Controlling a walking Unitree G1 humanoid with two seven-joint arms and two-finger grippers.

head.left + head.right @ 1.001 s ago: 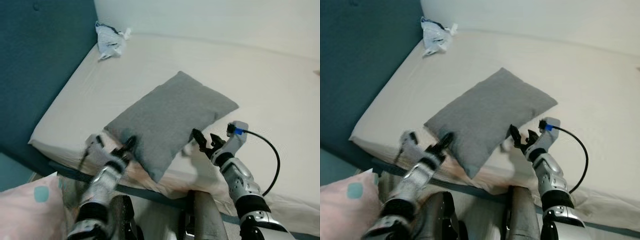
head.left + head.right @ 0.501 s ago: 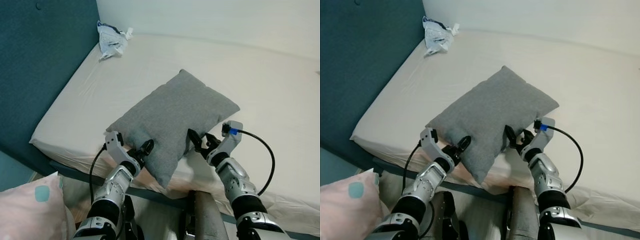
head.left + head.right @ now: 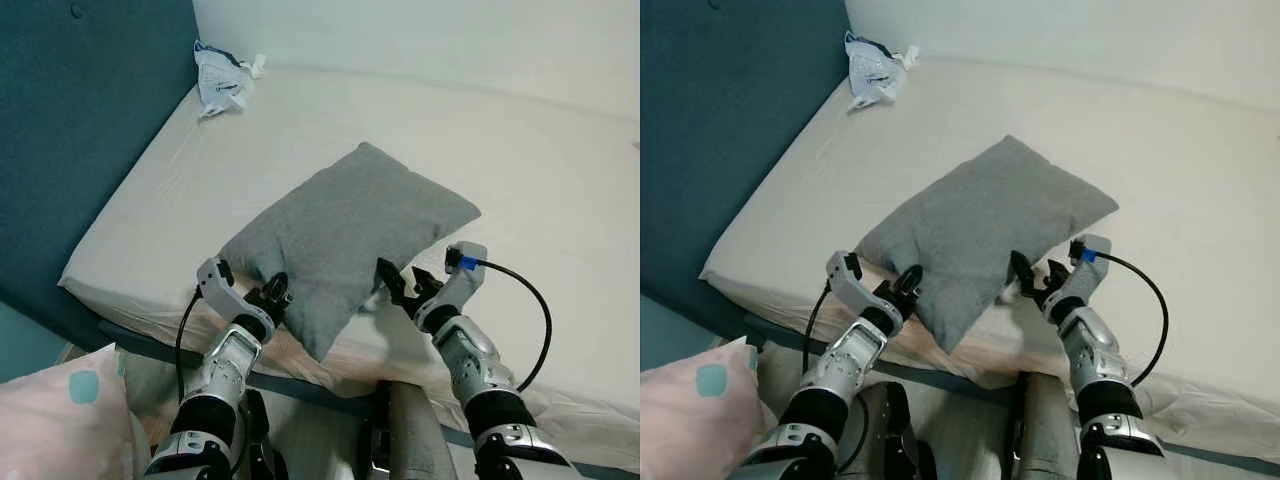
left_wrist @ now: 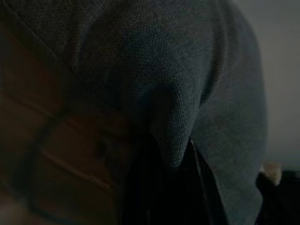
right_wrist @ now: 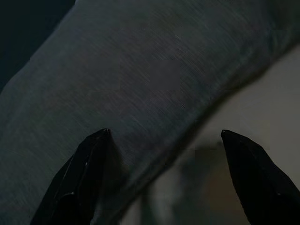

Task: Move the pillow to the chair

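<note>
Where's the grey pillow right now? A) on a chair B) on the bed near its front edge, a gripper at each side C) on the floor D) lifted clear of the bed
B: the grey pillow lies on the bed near its front edge, with the left gripper at its left side and the open right gripper at its right.

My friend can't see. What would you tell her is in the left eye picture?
A grey pillow lies on a cream bed. The left gripper and the open right gripper reach its near edges. A crumpled plastic bag sits in the far corner.
</note>
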